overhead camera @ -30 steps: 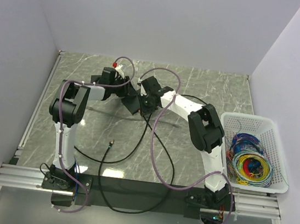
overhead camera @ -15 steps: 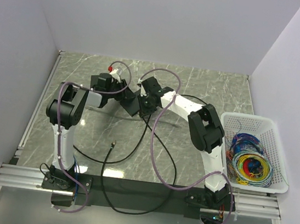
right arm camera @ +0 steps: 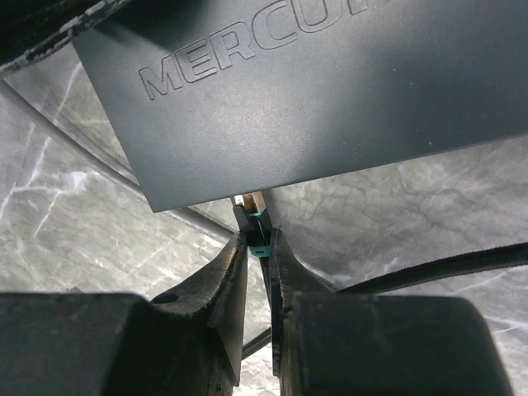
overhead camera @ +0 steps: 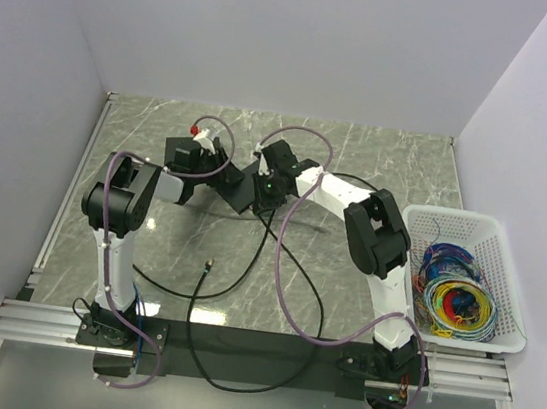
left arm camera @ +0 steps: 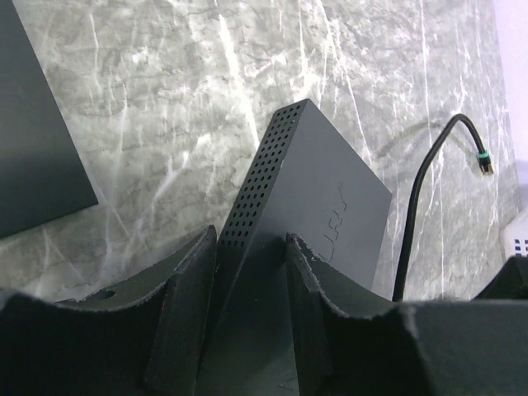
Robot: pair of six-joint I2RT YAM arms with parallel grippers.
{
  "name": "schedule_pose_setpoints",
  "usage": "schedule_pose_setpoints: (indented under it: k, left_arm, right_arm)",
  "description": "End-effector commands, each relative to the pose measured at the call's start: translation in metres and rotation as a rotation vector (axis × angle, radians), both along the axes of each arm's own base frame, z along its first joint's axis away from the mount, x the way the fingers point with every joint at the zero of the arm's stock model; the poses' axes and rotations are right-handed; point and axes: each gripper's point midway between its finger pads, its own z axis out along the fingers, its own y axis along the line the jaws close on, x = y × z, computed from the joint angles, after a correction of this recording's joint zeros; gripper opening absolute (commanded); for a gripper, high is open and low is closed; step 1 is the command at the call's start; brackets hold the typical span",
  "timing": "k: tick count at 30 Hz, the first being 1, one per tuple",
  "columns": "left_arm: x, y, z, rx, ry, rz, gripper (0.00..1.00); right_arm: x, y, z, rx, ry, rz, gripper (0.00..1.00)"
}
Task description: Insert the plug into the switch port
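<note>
- Nearest the arm bases, a loose cable end (overhead camera: 206, 265) is lying free on the marble table (overhead camera: 379, 168). Its black cable (left arm camera: 410, 216) is curling away across the stone, and neither arm is touching this end.
- Off to the right, a white basket (overhead camera: 454, 214) is sitting well apart from the action with coloured wire bundles (overhead camera: 455, 299) inside, so I'd say it's out of play.
- Now to mid-table, where both arms are meeting. The right gripper (right arm camera: 257, 237) is pinching the plug (right arm camera: 254, 213), jaws narrow around the teal boot. The pale gold tip is poking out past the fingers, and that free nose looks like the point of the grip.
- The tip is sitting right at the switch's lower edge. Whether it is entering a port I can't tell, because the sockets themselves aren't showing.
- Just beyond, the left gripper (left arm camera: 252, 247) is clamping the switch (left arm camera: 322, 206), one finger on each face, tilted up off the table with its perforated side showing. My read is that it's bracing the box so a push from the plug can't slide it away.
- As for lettering, the raised letters "MERCU" are reading clearly on the switch's matte face before the frame cuts them off. The left wrist view is showing the embossing too, but at too steep an angle to read.
</note>
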Motion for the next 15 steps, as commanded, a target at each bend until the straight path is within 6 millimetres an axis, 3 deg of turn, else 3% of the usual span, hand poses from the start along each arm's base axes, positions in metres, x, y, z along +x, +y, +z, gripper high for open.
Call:
schedule_pose_setpoints:
  k: [1, 7, 10, 13, 15]
  left_arm:
    - [-0.136, -0.040, -0.078, -0.032, 0.605, -0.196, 0.44]
    - [-0.087, -0.013, -0.068, 0.043, 0.545, -0.092, 0.43]
    - [-0.074, 0.001, -0.058, 0.066, 0.533, -0.037, 0.43]
    - [-0.074, 0.012, -0.047, 0.095, 0.508, 0.014, 0.44]
    - [-0.092, 0.019, -0.055, 0.102, 0.546, 0.031, 0.44]
  right_arm:
    - [0.104, 0.073, 0.151, 0.452, -0.570, -0.038, 0.00]
    - [0.090, 0.058, 0.125, 0.361, -0.526, -0.011, 0.00]
    - [0.086, 0.059, 0.118, 0.340, -0.507, 0.007, 0.03]
    - [0.086, 0.062, 0.118, 0.348, -0.497, 0.020, 0.06]
    - [0.087, 0.067, 0.119, 0.352, -0.498, 0.035, 0.06]
